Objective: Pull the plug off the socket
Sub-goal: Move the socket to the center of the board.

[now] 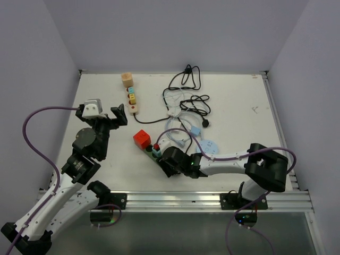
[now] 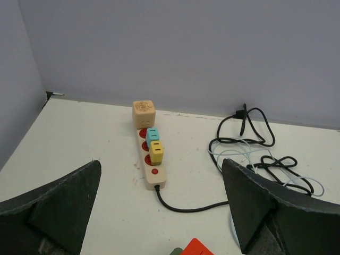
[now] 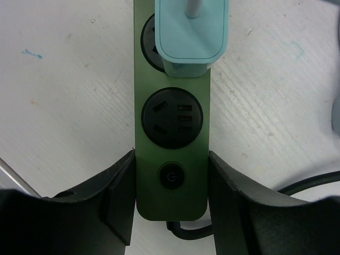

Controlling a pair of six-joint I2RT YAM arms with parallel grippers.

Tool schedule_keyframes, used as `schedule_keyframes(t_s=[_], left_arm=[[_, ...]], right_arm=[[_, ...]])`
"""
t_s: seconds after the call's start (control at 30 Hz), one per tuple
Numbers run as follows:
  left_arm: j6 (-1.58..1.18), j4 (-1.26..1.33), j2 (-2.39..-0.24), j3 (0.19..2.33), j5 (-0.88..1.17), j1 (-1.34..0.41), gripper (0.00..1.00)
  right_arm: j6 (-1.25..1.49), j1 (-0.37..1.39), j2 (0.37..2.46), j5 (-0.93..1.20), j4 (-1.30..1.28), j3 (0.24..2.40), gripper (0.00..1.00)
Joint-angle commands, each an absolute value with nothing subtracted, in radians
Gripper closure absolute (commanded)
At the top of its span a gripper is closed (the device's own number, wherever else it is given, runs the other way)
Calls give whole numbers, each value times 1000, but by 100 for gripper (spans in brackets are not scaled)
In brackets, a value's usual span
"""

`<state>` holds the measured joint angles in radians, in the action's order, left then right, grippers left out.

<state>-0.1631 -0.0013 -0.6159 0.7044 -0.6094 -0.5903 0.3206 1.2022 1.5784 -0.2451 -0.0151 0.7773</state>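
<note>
A dark green power strip [image 3: 171,154] lies on the white table, seen small in the top view [image 1: 151,148]. My right gripper [image 3: 171,199] is shut on its switch end, one finger pressed to each long side. Beyond the fingers comes an empty socket [image 3: 171,117], then a light blue plug [image 3: 192,32] seated in the following socket. A red cube plug [image 1: 141,138] sits at the strip's far end. My left gripper [image 1: 101,115] hangs open above the table's left side, holding nothing, its wrist view looking toward the back wall.
A beige power strip [image 2: 151,170] lies further back with a yellow plug [image 2: 156,151], a teal plug [image 2: 152,134] and a beige cube [image 2: 143,113] on it. Black cables [image 1: 186,79] and white cables [image 1: 178,103] tangle at the back right. A pale blue disc [image 1: 210,145] lies beside my right arm.
</note>
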Motion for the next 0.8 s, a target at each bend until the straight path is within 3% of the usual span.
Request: schedule_keyframes(t_s=[0.0, 0.03, 0.07, 0.1, 0.3, 0.77], left_arm=[[-150, 49, -621, 698, -604, -595, 1], [-149, 48, -624, 698, -601, -594, 0], [-149, 48, -626, 698, -592, -594, 0], [-146, 46, -630, 698, -588, -594, 0], [-140, 37, -647, 706, -552, -595, 0], [-146, 2, -707, 736, -489, -595, 0]], right_arm=[[337, 1218, 1595, -268, 31, 764, 95], [342, 1219, 1594, -262, 34, 752, 88], [347, 1220, 1589, -261, 38, 747, 69], [350, 1220, 1582, -261, 41, 742, 60], [348, 1220, 1505, -268, 55, 722, 32], [290, 1218, 1422, -388, 92, 752, 20]])
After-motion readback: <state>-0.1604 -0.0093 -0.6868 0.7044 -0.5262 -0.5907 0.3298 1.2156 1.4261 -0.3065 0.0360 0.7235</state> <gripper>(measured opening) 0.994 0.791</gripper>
